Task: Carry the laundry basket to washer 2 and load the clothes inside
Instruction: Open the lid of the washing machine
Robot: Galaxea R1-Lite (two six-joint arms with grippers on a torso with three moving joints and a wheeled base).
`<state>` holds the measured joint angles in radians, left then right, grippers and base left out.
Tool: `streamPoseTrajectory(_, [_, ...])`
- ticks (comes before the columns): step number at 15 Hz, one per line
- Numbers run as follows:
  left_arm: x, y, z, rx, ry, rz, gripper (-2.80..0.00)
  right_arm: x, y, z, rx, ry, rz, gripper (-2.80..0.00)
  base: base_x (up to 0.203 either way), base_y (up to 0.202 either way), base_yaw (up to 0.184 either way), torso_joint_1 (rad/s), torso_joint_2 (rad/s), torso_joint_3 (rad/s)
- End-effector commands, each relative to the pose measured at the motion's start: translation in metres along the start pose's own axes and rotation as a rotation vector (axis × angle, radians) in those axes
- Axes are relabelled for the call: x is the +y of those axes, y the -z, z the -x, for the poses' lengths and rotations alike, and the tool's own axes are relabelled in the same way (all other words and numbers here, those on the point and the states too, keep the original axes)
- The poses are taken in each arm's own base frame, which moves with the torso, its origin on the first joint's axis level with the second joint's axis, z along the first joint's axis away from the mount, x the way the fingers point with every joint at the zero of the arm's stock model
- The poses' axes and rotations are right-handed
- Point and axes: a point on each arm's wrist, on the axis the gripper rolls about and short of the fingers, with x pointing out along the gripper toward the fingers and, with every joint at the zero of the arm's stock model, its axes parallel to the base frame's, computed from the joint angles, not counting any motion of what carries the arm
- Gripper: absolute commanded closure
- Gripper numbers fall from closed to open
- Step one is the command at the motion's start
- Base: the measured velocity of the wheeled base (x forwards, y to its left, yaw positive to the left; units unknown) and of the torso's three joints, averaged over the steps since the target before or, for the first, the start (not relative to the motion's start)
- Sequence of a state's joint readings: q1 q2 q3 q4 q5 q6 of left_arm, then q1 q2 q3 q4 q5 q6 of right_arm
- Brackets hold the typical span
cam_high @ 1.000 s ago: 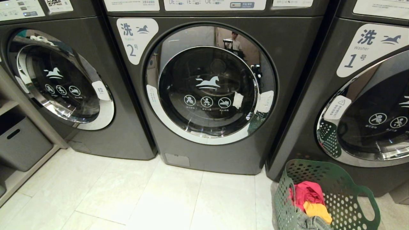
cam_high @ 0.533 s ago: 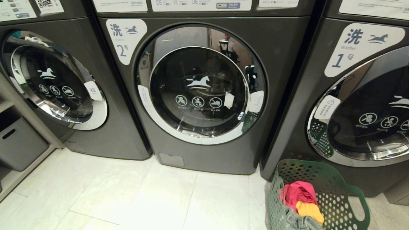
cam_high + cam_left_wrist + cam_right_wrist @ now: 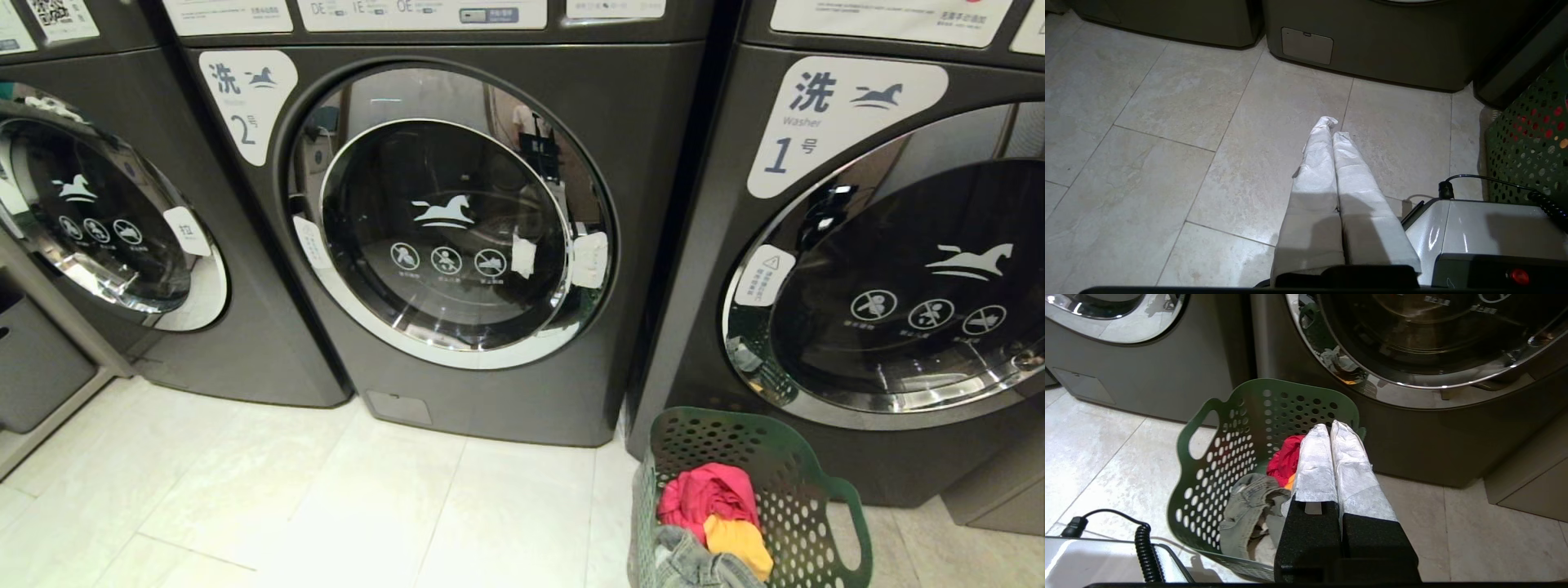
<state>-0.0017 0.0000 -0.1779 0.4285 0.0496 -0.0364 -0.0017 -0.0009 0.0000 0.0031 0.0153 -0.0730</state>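
While the basket (image 3: pixel 739 506) sits on the floor before washer 1 (image 3: pixel 857 245), both end effectors, left (image 3: pixel 1333 126) and right (image 3: pixel 1331 426), are pressed together, empty; next, grasp its handles and carry it to washer 2 (image 3: pixel 441 229).

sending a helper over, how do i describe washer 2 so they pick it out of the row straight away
Three dark grey front-load washers stand side by side on a pale tiled floor. washer 2 is the middle one, just left of the green laundry basket holding clothes. Its white label beside the door shows the numeral 2, whereas its right neighbour shows 1.
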Motion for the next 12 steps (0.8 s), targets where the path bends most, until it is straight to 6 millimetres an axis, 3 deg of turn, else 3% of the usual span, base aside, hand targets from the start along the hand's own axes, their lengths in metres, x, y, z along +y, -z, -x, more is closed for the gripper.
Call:
streamPoseTrajectory(1, [0.0,0.0002,0.0,0.003,-0.001,0.0,0.0,0.0,0.0,-0.0001,0.001,-0.001,0.001,0.0,0.0,-0.192,0.002,0.006,0.0,0.002])
streamPoseTrajectory(9, [0.0,0.0002,0.0,0.002,-0.001,0.002,0.0,0.0,0.0,-0.0001,0.001,-0.002,0.001,0.0,0.0,-0.191,0.001,0.001,0.0,-0.001])
streamPoseTrajectory(12, [0.0,0.0002,0.0,0.002,-0.001,0.002,0.0,0.0,0.0,-0.0001,0.001,-0.002,0.001,0.0,0.0,-0.075,-0.006,0.002,0.0,0.0])
